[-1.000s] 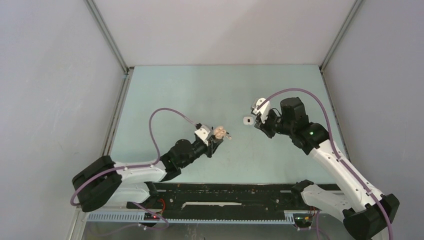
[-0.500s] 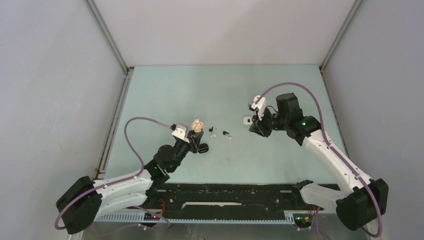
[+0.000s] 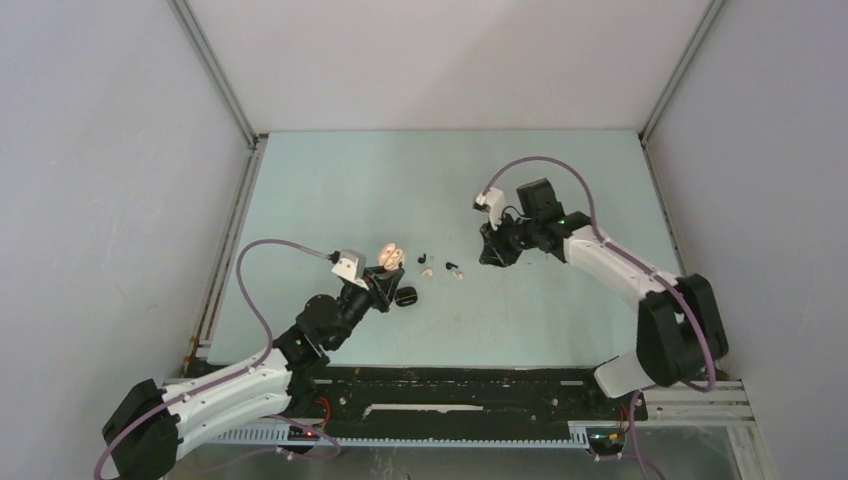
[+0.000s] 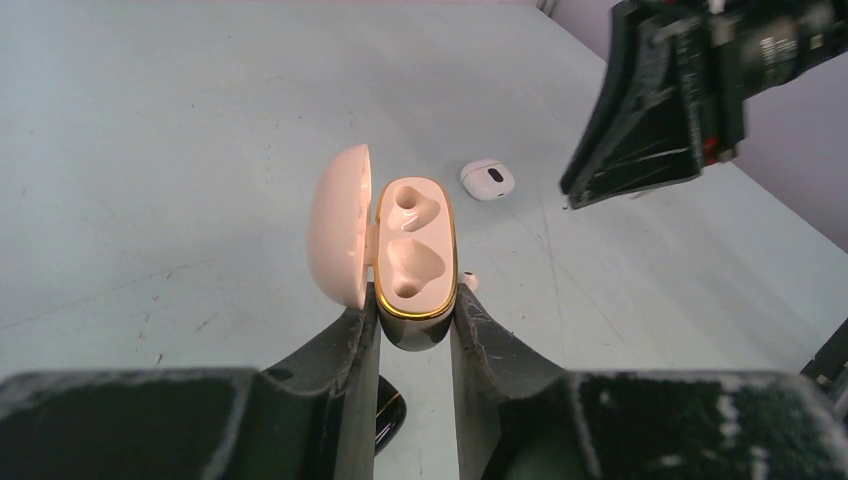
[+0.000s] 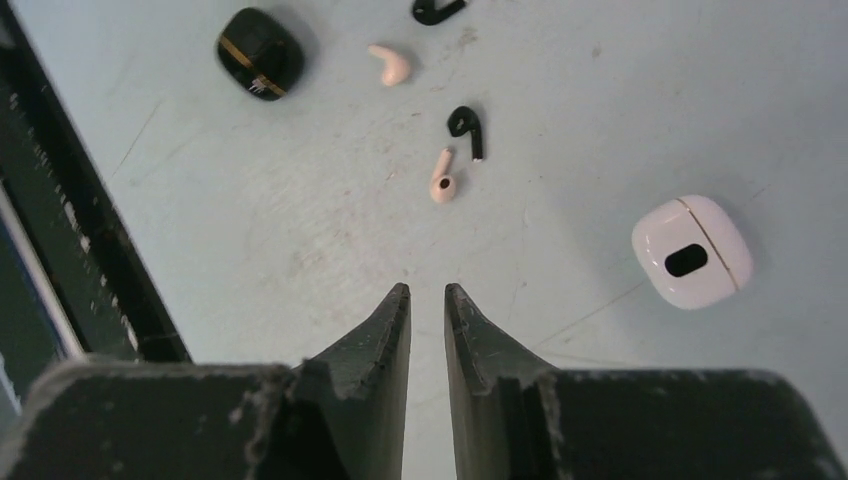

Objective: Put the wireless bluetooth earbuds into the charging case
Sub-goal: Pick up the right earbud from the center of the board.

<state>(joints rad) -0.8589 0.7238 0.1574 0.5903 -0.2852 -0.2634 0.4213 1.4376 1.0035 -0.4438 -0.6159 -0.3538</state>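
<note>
The left tool (image 4: 412,308) is clamped on the pale pink, gold-rimmed charging case (image 4: 412,240), lid open, wells empty. The right tool (image 5: 427,295), parted by a narrow slit and empty, is nearer the small beige stemmed earbud (image 5: 443,178), lying on the bench (image 5: 250,230) just above its tips, mid-frame, long axis roughly in line with the slit.

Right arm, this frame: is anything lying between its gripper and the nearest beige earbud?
Nothing visible does. In the right wrist view only bare table lies between the right gripper and the nearest beige earbud. A black earbud lies close just beyond it, and the white case is off to one side.
</note>
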